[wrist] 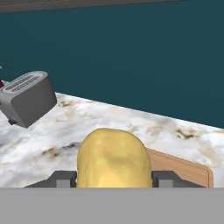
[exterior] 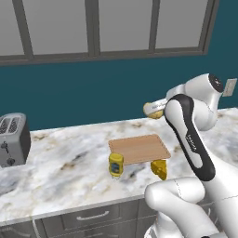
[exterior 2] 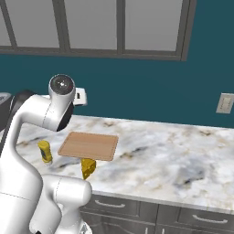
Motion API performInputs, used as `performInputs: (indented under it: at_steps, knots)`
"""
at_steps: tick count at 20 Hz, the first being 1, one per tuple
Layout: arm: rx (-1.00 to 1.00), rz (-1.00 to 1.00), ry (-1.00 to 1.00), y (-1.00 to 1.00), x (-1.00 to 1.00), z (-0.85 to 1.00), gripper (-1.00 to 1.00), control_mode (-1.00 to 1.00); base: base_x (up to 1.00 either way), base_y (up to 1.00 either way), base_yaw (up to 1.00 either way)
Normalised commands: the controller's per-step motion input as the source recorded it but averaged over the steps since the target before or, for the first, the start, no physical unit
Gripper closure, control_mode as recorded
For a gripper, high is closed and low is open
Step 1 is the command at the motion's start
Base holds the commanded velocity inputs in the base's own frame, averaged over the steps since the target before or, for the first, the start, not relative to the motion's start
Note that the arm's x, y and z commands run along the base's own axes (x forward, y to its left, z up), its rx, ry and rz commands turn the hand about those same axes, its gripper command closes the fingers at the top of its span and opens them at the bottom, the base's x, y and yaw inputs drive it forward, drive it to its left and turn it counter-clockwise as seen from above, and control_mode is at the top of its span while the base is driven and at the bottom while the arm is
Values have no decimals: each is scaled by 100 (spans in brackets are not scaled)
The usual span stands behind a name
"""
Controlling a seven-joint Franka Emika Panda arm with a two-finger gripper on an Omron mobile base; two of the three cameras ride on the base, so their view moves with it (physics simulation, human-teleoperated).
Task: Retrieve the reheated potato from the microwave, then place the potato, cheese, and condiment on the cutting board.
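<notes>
Potato (wrist: 113,158) out of the microwave, clamped in the pincer (wrist: 114,178), low in the middle of the hand view, above the cutting board (exterior: 139,148). Still off the board, on the tabletop (exterior: 65,162): cheese (exterior: 159,168), condiment (exterior: 115,164). Toaster (exterior: 12,138) far left, nothing blocking.

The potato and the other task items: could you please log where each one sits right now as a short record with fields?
potato: held between the fingers of the gripper, above the cutting board
gripper: shut on the potato
cutting board: flat on the marble counter, nothing on it
condiment: upright on the counter, at the board's front left corner
cheese: on the counter, at the board's front right corner
toaster: far left on the counter
</notes>
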Motion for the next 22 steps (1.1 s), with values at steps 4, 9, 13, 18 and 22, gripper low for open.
performInputs:
  at_steps: [4, 9, 13, 18, 22]
  knots:
    - [0, 0, 0, 0, 0, 0, 100, 100, 0, 0, 0]
    - [0, 0, 0, 0, 0, 0, 100, -100, 0, 0, 0]
    - [0, 0, 0, 0, 0, 0, 100, -100, 0, 0, 0]
    - [0, 0, 0, 0, 0, 0, 100, -100, 0, 0, 0]
    - [0, 0, 0, 0, 0, 0, 100, -100, 0, 0, 0]
